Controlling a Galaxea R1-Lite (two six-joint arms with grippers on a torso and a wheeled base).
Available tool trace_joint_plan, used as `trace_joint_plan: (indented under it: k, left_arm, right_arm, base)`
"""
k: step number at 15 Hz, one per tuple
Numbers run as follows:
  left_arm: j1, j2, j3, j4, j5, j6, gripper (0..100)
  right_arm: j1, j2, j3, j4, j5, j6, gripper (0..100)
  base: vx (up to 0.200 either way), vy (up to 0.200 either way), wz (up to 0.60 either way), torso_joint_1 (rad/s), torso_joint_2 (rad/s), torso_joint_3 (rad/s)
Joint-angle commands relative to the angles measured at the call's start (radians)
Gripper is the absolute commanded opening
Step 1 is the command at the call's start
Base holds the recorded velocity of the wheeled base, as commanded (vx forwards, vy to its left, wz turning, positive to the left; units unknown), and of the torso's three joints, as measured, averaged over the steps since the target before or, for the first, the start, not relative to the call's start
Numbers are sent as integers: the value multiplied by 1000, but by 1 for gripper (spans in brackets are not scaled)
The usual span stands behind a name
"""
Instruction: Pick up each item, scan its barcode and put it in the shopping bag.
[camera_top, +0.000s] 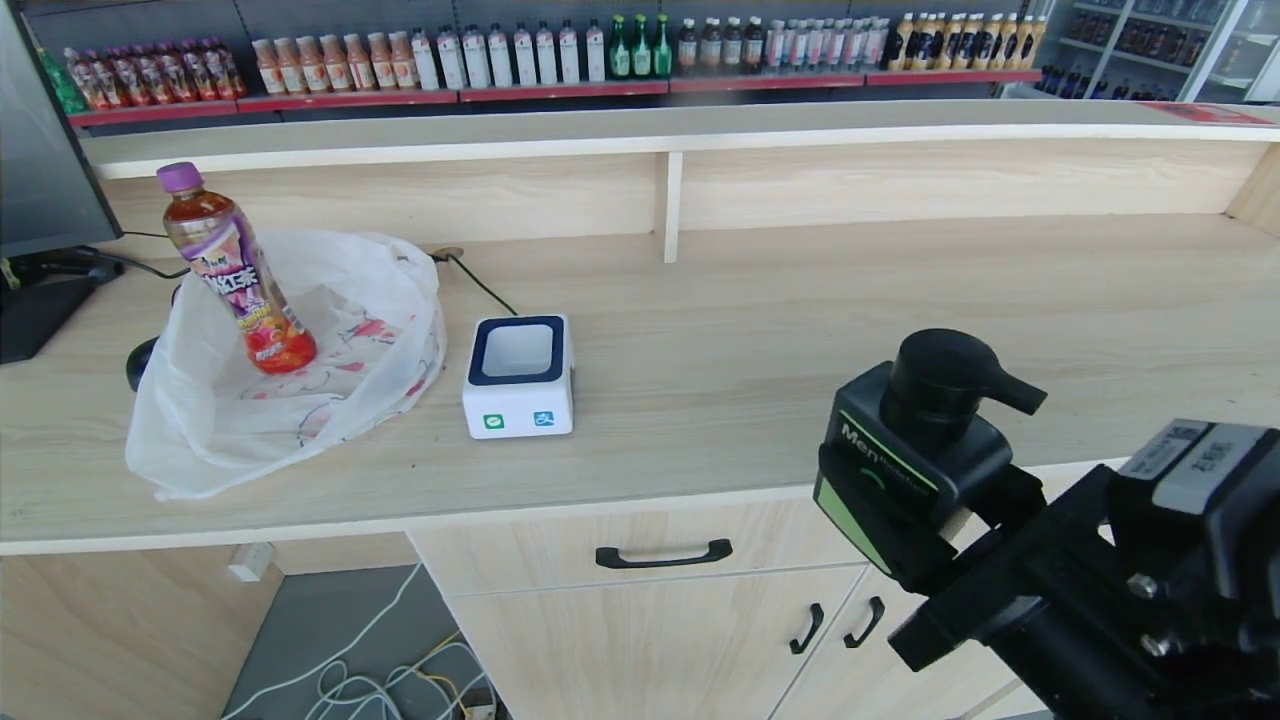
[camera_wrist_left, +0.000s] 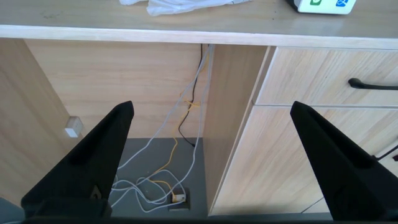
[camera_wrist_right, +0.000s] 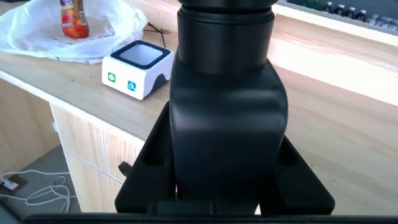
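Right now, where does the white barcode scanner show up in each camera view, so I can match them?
Head view: scanner on the counter, just right of the shopping bag.
Left wrist view: scanner on the counter above the drawer, shopping bag alongside.
Right wrist view: scanner beyond the black pump bottle, shopping bag farther off.
Shared landmark: the shopping bag.

The black pump bottle (camera_top: 925, 440) gripped in the right claw (camera_top: 960, 550) carries a black-and-green label with white lettering along its side. Well apart from the claw, to the robot's left on the surface, the white scanner (camera_top: 518, 375) shows two small square signs on its front, one green and one blue. Farther from the claw, the tea bottle (camera_top: 238, 270) standing in the shopping bag (camera_top: 385, 300) wears a purple label with large white characters.
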Motion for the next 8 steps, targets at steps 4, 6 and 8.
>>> trace_joint_plan:
  k: [4,6,8]
  left_arm:
    - [0,0,0,0,1,0,100]
    - [0,0,0,0,-1,0,100]
    - [0,0,0,0,1,0,100]
  right_arm:
    - [194,9,18,-21,-17,-181,0]
    - [285,80,-18,-25,-17,-233,0]
    - [298,84,-21,-28,-5,-297,0]
  base:
    - [0,0,0,0,0,0]
    - [0,0,0,0,0,0]
    - [0,0,0,0,0,0]
